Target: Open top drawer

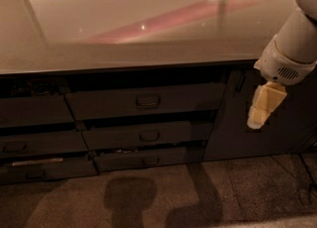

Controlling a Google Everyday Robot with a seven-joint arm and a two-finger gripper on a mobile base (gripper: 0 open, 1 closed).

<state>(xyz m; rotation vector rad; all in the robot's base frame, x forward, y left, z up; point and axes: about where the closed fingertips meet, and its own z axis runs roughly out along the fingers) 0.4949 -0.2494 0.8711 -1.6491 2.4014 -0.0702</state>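
Observation:
The top drawer point(148, 100) is a wide dark grey front under the counter, shut, with a small loop handle point(148, 101) at its centre. My gripper point(257, 118) hangs at the right, in front of the grey cabinet door, to the right of the drawer and apart from it. Its pale yellow fingers point(265, 104) point down and to the left. It holds nothing that I can see.
A glossy counter top point(138, 24) runs above the drawers. Two slimmer drawers point(148, 135) sit below the top one, and more drawer fronts point(34, 110) stand at the left. A cabinet door point(282, 123) with a vertical handle point(239, 81) is at the right. The speckled floor point(163, 197) lies below.

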